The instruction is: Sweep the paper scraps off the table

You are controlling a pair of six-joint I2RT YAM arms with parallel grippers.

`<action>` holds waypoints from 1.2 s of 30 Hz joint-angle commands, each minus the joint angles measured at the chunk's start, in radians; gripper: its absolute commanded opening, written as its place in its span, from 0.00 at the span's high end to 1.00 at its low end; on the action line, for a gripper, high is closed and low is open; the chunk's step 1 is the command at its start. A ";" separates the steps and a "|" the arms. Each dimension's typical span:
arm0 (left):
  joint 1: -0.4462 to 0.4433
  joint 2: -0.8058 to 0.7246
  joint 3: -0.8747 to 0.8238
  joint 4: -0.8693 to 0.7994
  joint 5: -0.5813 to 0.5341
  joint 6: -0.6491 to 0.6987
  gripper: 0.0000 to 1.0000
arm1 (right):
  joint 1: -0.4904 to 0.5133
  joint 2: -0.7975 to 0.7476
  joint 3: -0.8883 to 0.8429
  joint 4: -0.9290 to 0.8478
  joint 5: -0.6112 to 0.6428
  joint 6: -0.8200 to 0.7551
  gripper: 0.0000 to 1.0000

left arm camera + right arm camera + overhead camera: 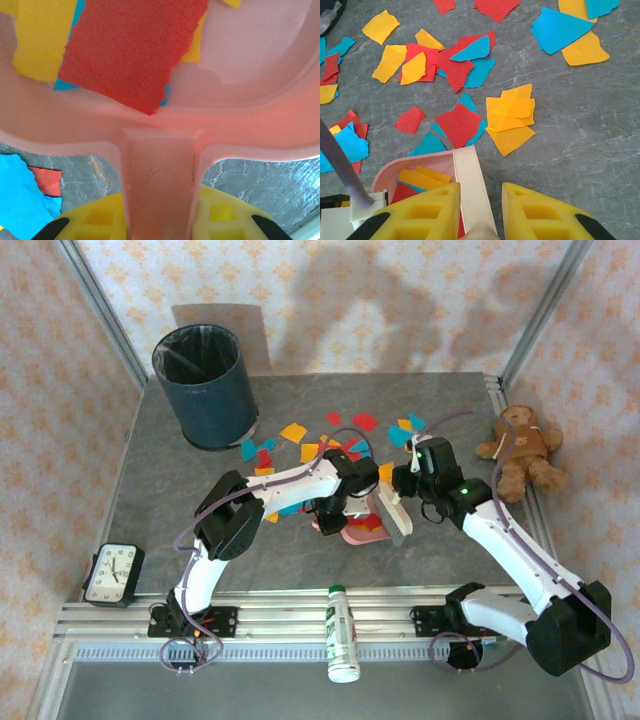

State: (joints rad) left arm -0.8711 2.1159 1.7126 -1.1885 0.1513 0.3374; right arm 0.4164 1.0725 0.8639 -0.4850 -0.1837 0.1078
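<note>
Left gripper [160, 212] is closed on the handle of the pink dustpan [240, 110], yellow fingers pressed against either side of it. The pan's tray already holds some of the paper scraps [460, 122]: a large red piece, yellow ones and a sliver of blue.

In the overhead view the pan lies at the middle of the table [160, 500]. Just to its right the right gripper [480, 212] is shut on a cream brush [470, 175], whose edge stands at the pan's lip.

Most of the scraps lie loose on the grey surface beyond the pan mouth. A red and blue cluster sits just past the lip, an orange stack is beside it to the right, and more are scattered farther out and to both sides.

Assessment: you are in the sweeping step, partly done, with a minority of the scraps collected.

The next move calls for you to reach the brush past the nearest cluster and draw it back toward the pan. Hold the pan flat and steady so the pieces slide in and not under the lip.
</note>
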 commanded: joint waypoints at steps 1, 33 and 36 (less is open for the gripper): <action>-0.011 -0.023 -0.012 0.001 0.000 -0.022 1.00 | 0.008 -0.032 0.007 0.006 -0.015 0.014 1.00; 0.100 -0.300 -0.121 0.137 0.011 -0.121 1.00 | -0.104 -0.295 -0.088 -0.011 0.353 0.180 1.00; 0.137 -0.326 -0.118 0.153 0.022 -0.142 1.00 | -0.107 -0.289 -0.097 -0.004 0.333 0.180 1.00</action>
State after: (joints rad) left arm -0.7605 1.8385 1.5986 -1.0607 0.1734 0.2352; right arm 0.3130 0.7898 0.7712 -0.5018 0.1600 0.2699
